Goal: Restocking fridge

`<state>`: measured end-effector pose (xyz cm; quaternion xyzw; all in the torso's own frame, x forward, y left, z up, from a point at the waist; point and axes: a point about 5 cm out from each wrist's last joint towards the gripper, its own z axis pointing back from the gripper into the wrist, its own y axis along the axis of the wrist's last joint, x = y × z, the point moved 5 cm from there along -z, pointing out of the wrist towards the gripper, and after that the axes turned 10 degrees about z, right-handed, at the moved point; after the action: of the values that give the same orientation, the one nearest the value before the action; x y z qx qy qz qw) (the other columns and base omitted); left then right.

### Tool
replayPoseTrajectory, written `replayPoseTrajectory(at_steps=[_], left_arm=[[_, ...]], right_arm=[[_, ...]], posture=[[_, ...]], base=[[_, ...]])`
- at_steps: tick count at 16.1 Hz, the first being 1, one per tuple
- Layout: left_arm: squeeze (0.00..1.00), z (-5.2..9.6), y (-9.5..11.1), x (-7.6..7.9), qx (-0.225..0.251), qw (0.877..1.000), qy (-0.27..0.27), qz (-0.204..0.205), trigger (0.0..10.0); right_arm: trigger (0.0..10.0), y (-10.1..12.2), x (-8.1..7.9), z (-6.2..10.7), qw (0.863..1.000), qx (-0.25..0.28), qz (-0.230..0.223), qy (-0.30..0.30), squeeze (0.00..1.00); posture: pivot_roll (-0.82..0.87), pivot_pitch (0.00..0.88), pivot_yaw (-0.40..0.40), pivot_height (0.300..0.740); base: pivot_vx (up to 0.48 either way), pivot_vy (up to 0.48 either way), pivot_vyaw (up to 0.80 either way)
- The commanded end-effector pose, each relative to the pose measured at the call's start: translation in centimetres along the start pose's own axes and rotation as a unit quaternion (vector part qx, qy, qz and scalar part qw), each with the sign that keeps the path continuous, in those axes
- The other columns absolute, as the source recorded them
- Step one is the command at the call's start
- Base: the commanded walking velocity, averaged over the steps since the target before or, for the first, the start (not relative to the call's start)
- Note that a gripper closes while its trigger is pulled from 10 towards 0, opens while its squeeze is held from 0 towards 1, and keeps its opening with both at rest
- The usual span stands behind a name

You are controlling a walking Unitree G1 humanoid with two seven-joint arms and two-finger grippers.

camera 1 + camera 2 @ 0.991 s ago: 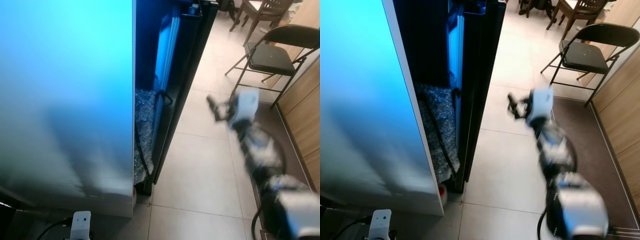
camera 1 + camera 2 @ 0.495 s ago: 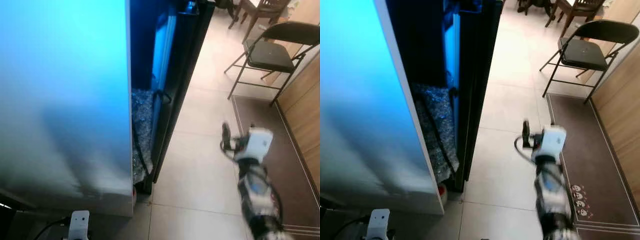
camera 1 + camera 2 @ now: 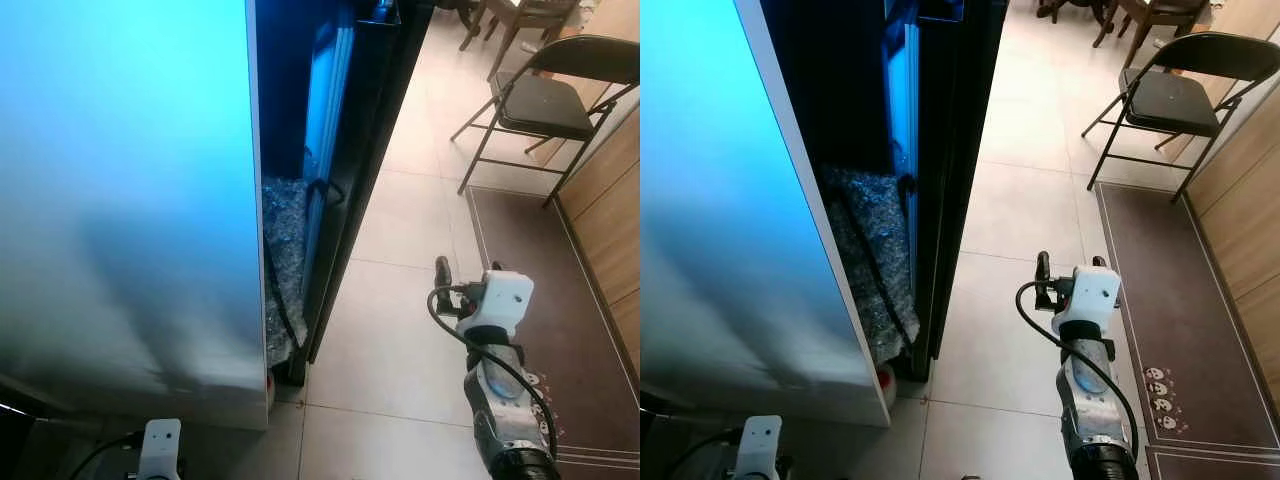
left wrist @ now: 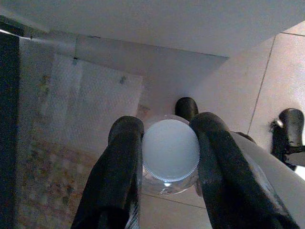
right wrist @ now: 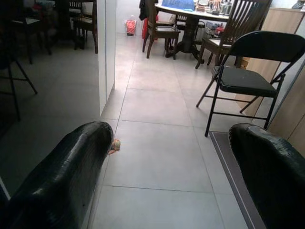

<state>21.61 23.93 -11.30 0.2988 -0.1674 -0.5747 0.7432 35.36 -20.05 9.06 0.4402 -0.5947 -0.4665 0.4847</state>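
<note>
The fridge (image 3: 120, 200) stands at my left, its pale panel lit blue, with a dark opening (image 3: 290, 90) beside it. Crinkled silvery wrap (image 3: 285, 250) lies low in that opening. In the left wrist view my left gripper (image 4: 169, 160) is shut on a clear bottle with a white ribbed cap (image 4: 170, 149), held low near the floor and a pale wall. My right gripper (image 5: 171, 162) hangs over the tiled floor to the right of the fridge. It is open wide with nothing between its fingers (image 3: 441, 272).
A black folding chair (image 3: 545, 100) stands at the far right on the tiles, next to a brown mat (image 3: 540, 260) and a wooden cabinet front (image 3: 610, 170). Wooden chairs and a table (image 5: 190, 14) stand further back. Open tiled floor (image 3: 400, 330) lies beside the fridge.
My right arm has dropped and drawn back toward me, from out near the folding chair to low over the tiles. The view has shifted slightly.
</note>
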Motion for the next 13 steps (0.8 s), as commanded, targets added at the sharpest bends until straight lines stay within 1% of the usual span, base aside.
replayPoseTrajectory(at_steps=[1, 9, 10, 12, 13], left_arm=[[0.00, 0.10, -0.53, 0.42, -0.006, 1.000, -0.004, -0.002, 10.0], [0.00, 0.12, -0.54, 0.61, -0.004, 1.000, -0.005, -0.002, 10.0], [0.00, 0.09, -0.33, 0.77, -0.002, 1.000, -0.006, -0.002, 10.0], [0.00, 0.07, -0.21, 0.88, -0.001, 1.000, -0.006, -0.004, 10.0], [0.00, 0.07, -0.19, 0.91, -0.001, 1.000, -0.007, -0.005, 10.0]], right_arm=[[10.0, 0.47, 0.31, -0.04, 1.000, 0.004, 0.003, -0.005, 0.00], [10.0, 0.82, 0.14, -0.22, 1.000, 0.007, 0.005, -0.004, 0.00], [10.0, 0.98, 0.07, -0.38, 1.000, 0.008, 0.009, 0.000, 0.00], [10.0, 1.09, 0.05, -0.45, 1.000, 0.009, 0.011, 0.002, 0.00], [10.0, 1.08, 0.06, -0.44, 1.000, 0.009, 0.012, 0.002, 0.00]], posture=[[-0.11, 0.167, -0.105, 0.740], [-0.11, 0.164, -0.106, 0.740], [-0.11, 0.151, -0.108, 0.740], [-0.11, 0.145, -0.106, 0.740], [-0.11, 0.144, -0.106, 0.740]], base=[[0.000, 0.000, 0.00], [0.000, 0.000, 0.00], [0.000, 0.341, 0.00], [0.000, -0.332, 0.00], [0.000, 0.341, 0.00]])
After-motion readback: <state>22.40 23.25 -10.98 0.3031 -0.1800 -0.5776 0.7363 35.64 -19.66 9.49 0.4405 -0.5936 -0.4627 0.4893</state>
